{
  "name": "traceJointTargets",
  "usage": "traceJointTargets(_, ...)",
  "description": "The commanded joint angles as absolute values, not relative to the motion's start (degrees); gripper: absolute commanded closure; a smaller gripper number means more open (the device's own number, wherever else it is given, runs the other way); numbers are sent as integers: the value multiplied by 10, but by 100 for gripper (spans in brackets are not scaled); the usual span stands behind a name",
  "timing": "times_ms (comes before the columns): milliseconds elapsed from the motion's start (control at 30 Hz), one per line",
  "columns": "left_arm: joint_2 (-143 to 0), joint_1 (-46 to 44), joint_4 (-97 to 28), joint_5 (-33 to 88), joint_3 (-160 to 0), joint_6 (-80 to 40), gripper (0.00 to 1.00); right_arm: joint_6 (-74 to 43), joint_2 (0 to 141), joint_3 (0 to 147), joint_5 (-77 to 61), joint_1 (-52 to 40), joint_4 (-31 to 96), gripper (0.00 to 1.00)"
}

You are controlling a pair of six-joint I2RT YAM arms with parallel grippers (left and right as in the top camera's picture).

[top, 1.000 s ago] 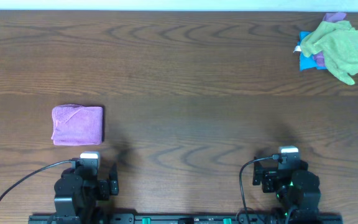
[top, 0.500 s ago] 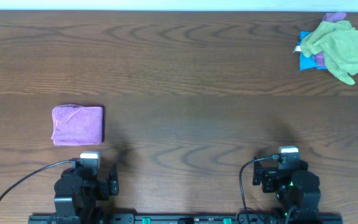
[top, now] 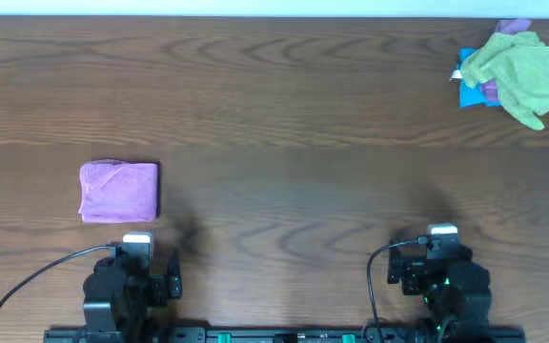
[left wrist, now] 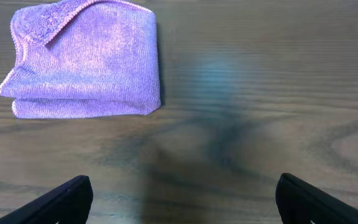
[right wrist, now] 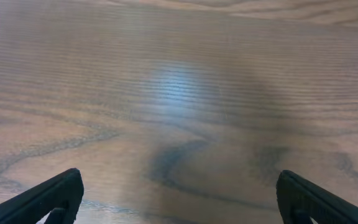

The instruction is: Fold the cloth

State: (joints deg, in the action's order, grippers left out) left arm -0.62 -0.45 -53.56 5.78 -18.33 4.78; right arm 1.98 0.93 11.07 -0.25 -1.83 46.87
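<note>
At the near edge of the table [top: 284,114], left of centre: left gripper [left wrist: 185,202], fingers spread wide, nothing between them. Further right along the same edge: right gripper [right wrist: 179,202], fingers likewise spread wide, gripping nothing.

Just beyond the left gripper and a little to its left, towards the table's left edge: lilac terry cloth [top: 119,191]. Lies as a compact rectangle, with stacked layers showing along its near side and one corner turned back at the far left. Touches neither gripper.

Well apart, in the far right corner: yellow-green cloth [top: 520,69] heaped over a blue cloth [top: 467,95], with a purple scrap [top: 513,26] peeking out behind.

Reads as the closing step: folding seemingly done, both arms parked clear of the work. Probably calls for nothing more than keeping clear. If tidying is wanted, needs a forward reach with the left gripper and a low approach to the turned-back corner. Then needs a light pinch on the top layer only and a flat lay-down, without dragging the stack out of square.
</note>
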Motion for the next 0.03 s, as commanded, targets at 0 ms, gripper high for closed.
traceJointTargets(0,-2,-6,-567,56,-177,56,4,27,3,104,-4,-15,469,1)
